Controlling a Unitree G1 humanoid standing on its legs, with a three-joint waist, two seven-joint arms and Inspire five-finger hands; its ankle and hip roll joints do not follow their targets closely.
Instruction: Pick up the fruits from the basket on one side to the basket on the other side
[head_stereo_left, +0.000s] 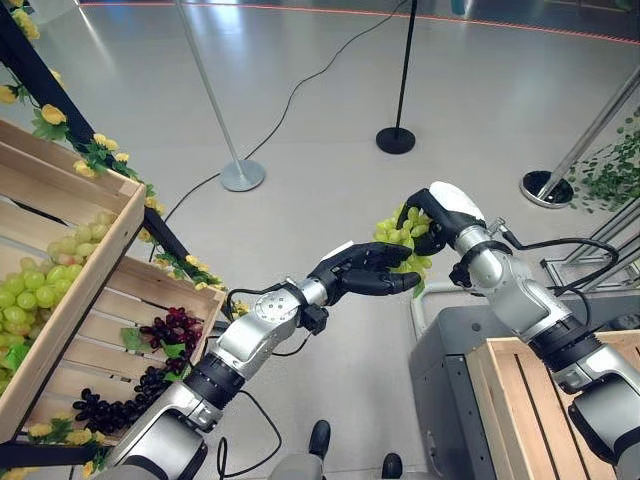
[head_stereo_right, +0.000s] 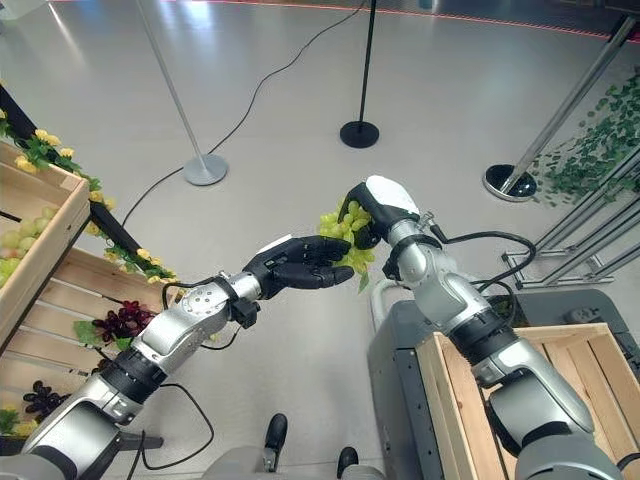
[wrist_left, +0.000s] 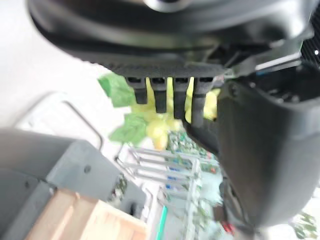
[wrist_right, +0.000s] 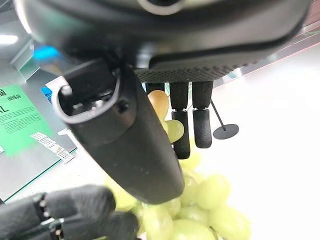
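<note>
Green grape bunch (head_stereo_left: 402, 236) hanging mid-air over floor, well beyond wooden crate (head_stereo_right: 520, 400) at your right. You are seeing right hand (head_stereo_left: 437, 215) gripping bunch from right side, fingers (wrist_right: 194, 120) curled round top grapes. Left hand (head_stereo_left: 362, 270) reaching in just beside and under bunch, fingers extended, touching lower grapes, not clamping. Dark grapes (head_stereo_left: 172, 330) lying in slatted crate (head_stereo_left: 110, 320) far left.

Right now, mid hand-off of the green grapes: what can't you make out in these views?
- Whether the left hand grips the green grape bunch: eye views show its fingers against the bunch, left wrist view blurred.
- Inside of the wooden crate on the right: hidden by the right arm, cut by the edge.
- Some right hand fingertips: hidden by thumb and grapes in the right wrist view.
</note>
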